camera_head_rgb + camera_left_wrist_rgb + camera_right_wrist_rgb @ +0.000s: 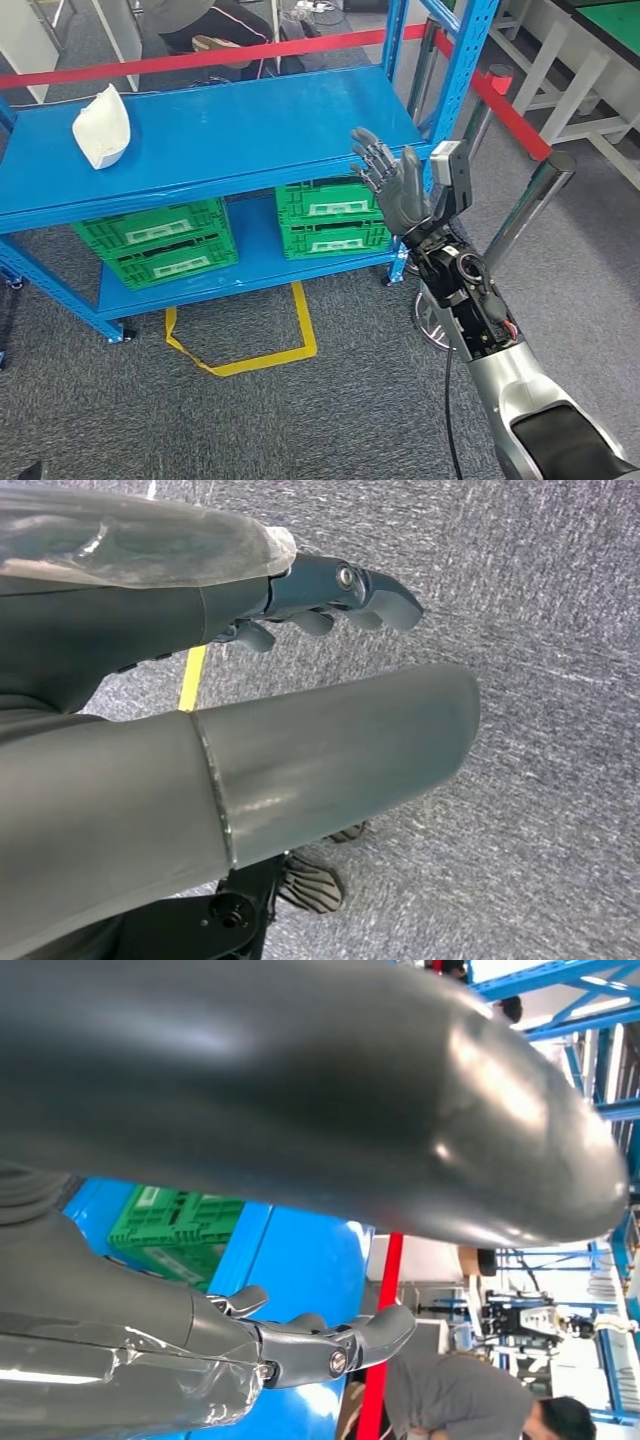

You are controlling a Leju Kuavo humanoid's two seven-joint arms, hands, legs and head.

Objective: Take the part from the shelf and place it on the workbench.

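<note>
Part [102, 126]: white, curved shell-like piece, lying on the top board of the blue shelf [226, 130], near that board's left end and closer to its rear edge. Nothing touches it.

Right hand [392, 180]: raised in front of the shelf's right end, level with the top board's front edge, palm sideways, fingers spread and apart, holding nothing. Well apart from the part, which sits toward the opposite end of the board. In the right wrist view the right hand's fingers [332, 1345] are extended and loosely parted, with the blue board and a green crate behind them.

Left hand [226, 710]: hangs over grey carpet, fingers [355, 590] extended, nothing in it.

Lower board: two stacks of green crates [158, 240], one toward the left, one [332, 215] toward the right.

Floor: yellow tape outline [241, 340] on carpet just before the shelf. Red barrier tape [226, 55] runs behind the shelf; a seated person [204, 25] is beyond it.
</note>
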